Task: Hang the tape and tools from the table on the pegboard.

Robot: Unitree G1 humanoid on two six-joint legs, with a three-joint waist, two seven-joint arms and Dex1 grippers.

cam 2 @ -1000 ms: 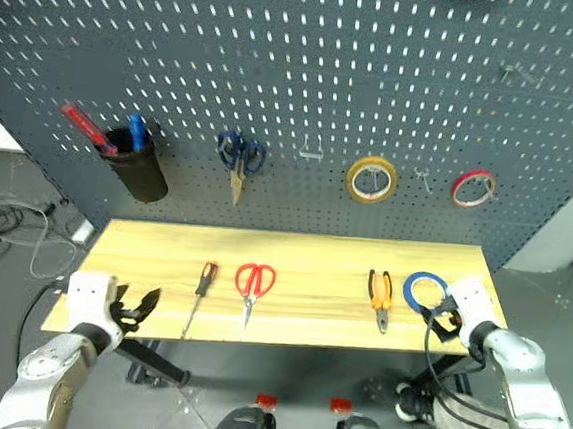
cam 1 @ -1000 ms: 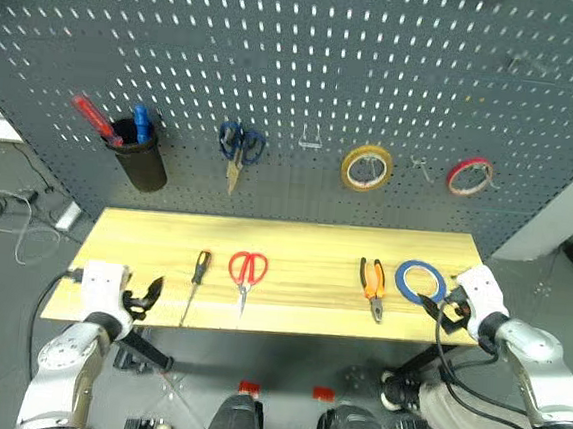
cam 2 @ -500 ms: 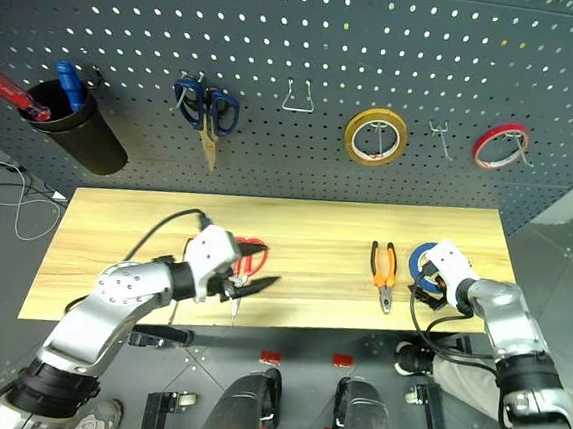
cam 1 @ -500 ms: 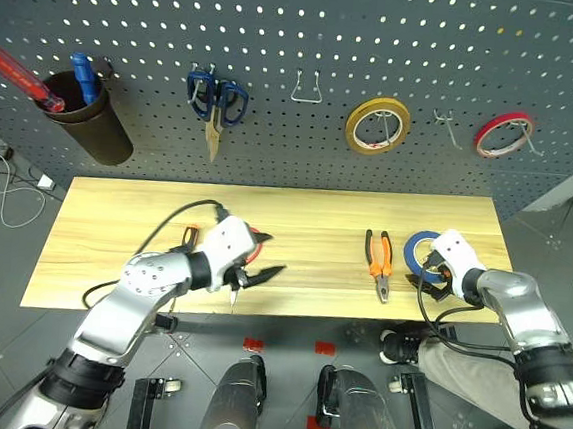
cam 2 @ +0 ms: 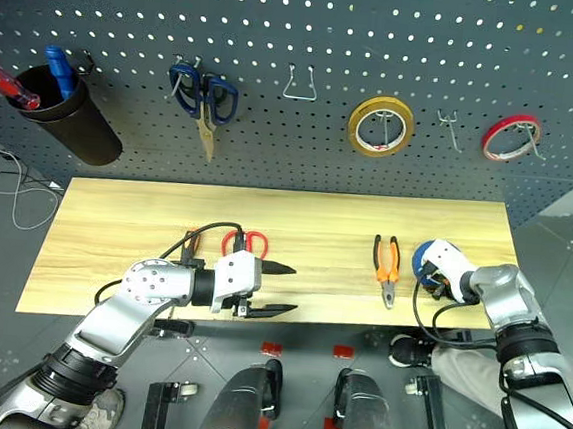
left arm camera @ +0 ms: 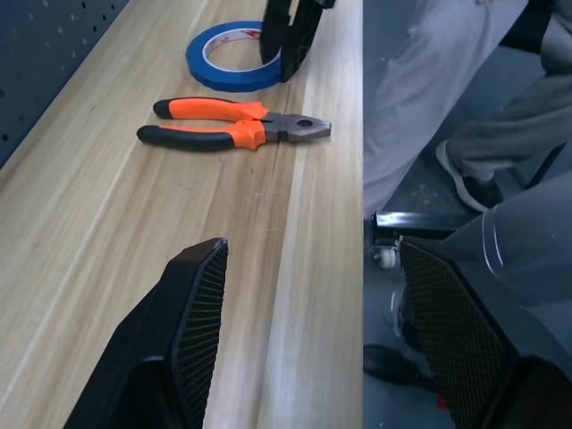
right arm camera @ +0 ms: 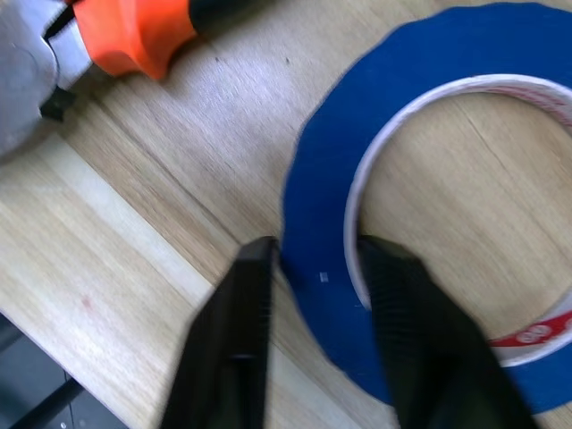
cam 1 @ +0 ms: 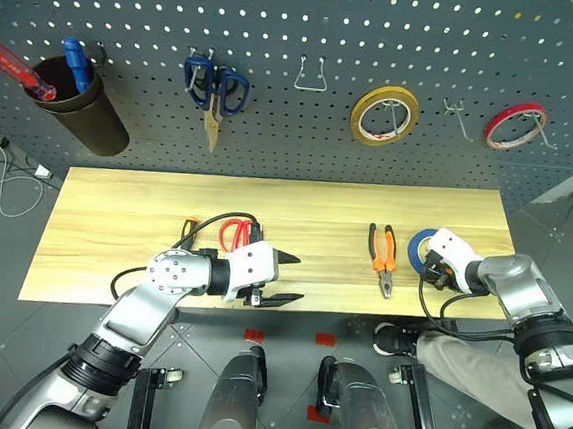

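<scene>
The blue tape (cam 1: 419,248) lies flat near the table's (cam 1: 116,210) right end. My right gripper (right arm camera: 317,255) is shut on its band, one finger inside the ring and one outside. The orange-and-black pliers (cam 1: 383,258) lie just left of it. My left gripper (cam 1: 299,279) hovers open and empty over the front edge, pointing right. Behind that hand, the red scissors' handles (cam 1: 233,232) and a bit of the screwdriver (cam 1: 187,231) show. The pegboard (cam 1: 282,33) stands behind the table.
On the pegboard hang blue-handled scissors (cam 1: 216,83), a yellow tape ring (cam 1: 384,113), a red tape ring (cam 1: 515,124) and a black cup (cam 1: 85,112) holding pens. Bare hooks (cam 1: 312,76) sit between the scissors and the yellow ring, and another (cam 1: 458,119) sits between the two rings.
The camera has tilted down. My left arm swung right from the table's left front corner to in front of the scissors. My right gripper closed on the blue tape.
</scene>
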